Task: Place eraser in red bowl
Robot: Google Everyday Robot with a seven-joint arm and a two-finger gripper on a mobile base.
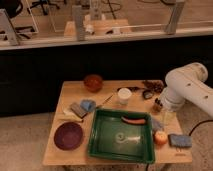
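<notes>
Bench (75, 152): pale wood, dark wall behind it.

Left front: wide dark maroon dish (68, 136), nothing visible in it.

Left centre: eraser (78, 109), a flat grey block lying on the bench behind the dish. A rounded blue object (89, 104) is just beside it on the right. Eraser is well apart from the gripper.

Rear, left of centre: red bowl (93, 81), upright near the back edge, behind the eraser and apart from it. Contents cannot be made out.

Centre: green tray (100, 141). It holds an orange-red elongated item (133, 120) near its back wall and a pale item (123, 136) on its floor. White cup (124, 95) stands just behind the tray.

Right rear: a cluster of dark items (150, 90).

Right: white arm (189, 86) enters from the right edge. Gripper (158, 105) hangs high over the bench, near the tray's right rear corner. Jaws: cannot tell how far open, or whether anything is held.

Right front: small orange round item (160, 137), then blue sponge (180, 141) beside it.
</notes>
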